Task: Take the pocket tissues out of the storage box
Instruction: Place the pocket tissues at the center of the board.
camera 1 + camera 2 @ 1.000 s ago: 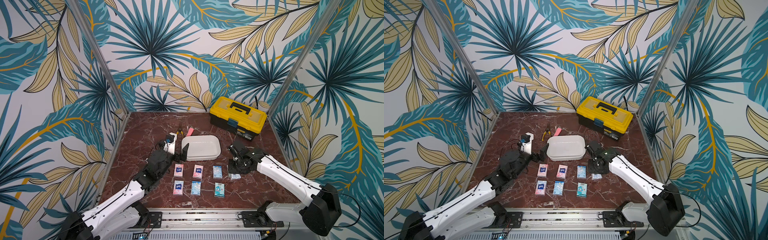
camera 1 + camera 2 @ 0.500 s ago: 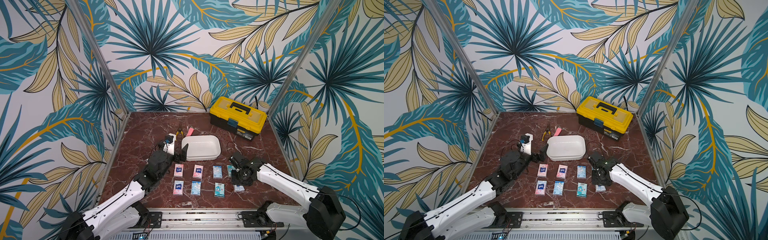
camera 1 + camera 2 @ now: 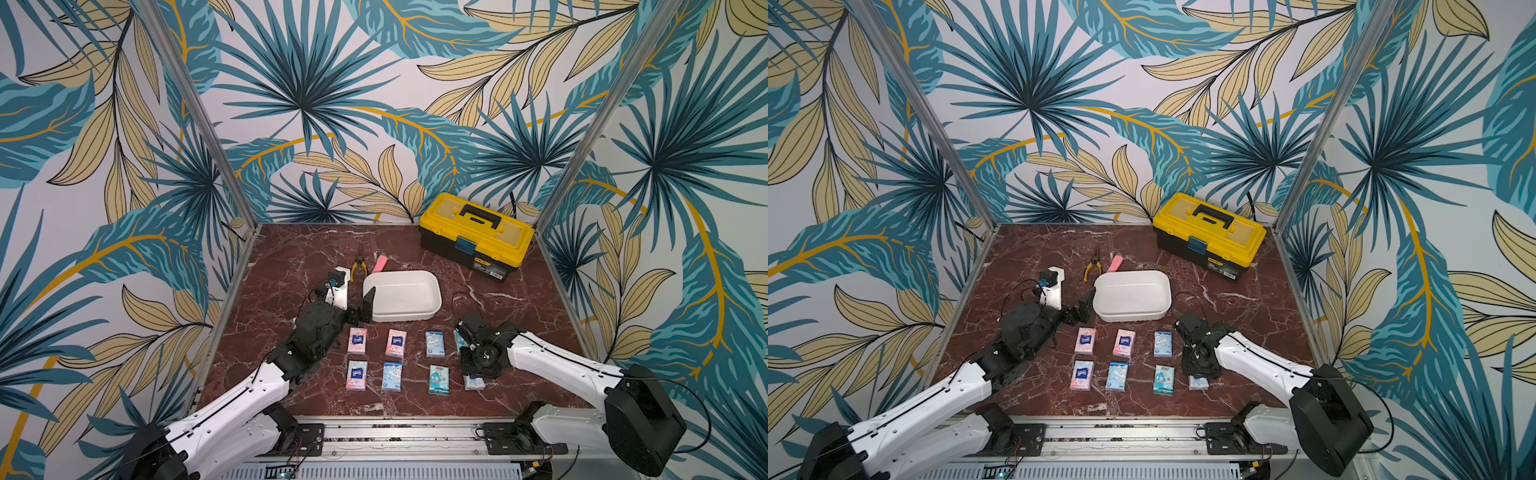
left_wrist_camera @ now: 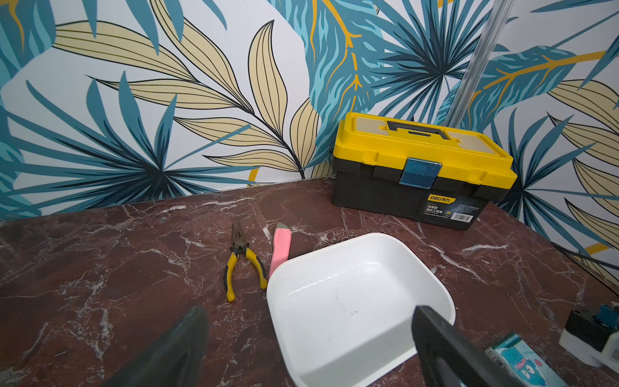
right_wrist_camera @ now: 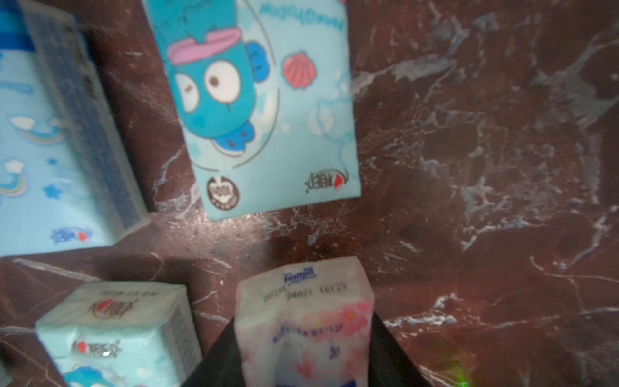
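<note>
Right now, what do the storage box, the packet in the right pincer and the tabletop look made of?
Storage box: white moulded plastic, smooth semi-gloss; soft highlights on rounded walls.
Packet in the right pincer: thin printed plastic film over soft tissue, probably; crimped end seal, stamped date.
Tabletop: red-brown marble look, white veins, slight sheen; stone or laminate, cannot tell.

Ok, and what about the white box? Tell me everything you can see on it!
The white box is a shallow tub, smooth plastic by its look, rectangular with rounded corners and a lipped rim. No lid, nothing inside but tiny dark specks. It sits flat on the marble table, behind the tissue packets. A pink bar lies at one back corner. The left arm's open fingers stand at one end; I cannot tell if they touch.
</note>
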